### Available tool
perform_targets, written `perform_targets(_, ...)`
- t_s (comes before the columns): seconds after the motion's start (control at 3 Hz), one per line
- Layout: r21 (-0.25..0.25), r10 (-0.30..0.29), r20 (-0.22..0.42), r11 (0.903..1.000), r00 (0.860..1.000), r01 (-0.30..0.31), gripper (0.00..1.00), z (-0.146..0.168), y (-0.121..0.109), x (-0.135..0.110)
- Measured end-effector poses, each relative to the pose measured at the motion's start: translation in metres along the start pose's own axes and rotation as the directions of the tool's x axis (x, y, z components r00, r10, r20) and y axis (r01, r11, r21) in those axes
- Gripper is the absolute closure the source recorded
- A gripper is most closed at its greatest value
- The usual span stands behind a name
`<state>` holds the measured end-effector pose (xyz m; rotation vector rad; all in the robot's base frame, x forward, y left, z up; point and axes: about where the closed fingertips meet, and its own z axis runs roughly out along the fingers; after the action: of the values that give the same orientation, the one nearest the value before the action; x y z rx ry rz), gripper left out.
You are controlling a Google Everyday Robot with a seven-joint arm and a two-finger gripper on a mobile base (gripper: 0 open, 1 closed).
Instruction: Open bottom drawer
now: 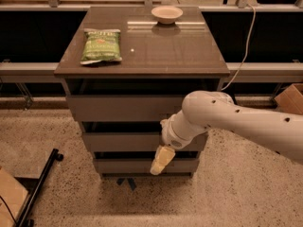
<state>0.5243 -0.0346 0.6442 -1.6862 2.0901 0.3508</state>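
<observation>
The bottom drawer point(123, 165) is the lowest of three grey-brown handleless fronts on the cabinet, and it looks closed. My gripper point(161, 161) hangs from the white arm point(227, 119) that reaches in from the right. Its cream-coloured tip points down and lies over the right half of the bottom drawer front, just below the middle drawer point(120, 142). The tall top drawer point(123, 109) is above.
On the cabinet top point(156, 51) lie a green snack bag point(100, 45) at the left and a small white bowl point(166, 14) at the back. A black stand leg point(40, 186) and a cardboard box point(9, 197) are on the speckled floor at the left, another box point(289, 98) at the right.
</observation>
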Motion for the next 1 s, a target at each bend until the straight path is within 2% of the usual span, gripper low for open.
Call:
perform_targets(0.33,-0.005,0.007,-0.002,1.0,1.0,-0.007,0.0,0.004,0.001,0.001)
perform_targets(0.67,-0.039,0.061,-0.017,0.9973,0.998,-0.062,0.0,0.032,0.011,0.013)
perform_targets(1.0,-0.044,0.075,-0.033,0.9961,0.997,-0.077,0.0,0.076,0.0,0.028)
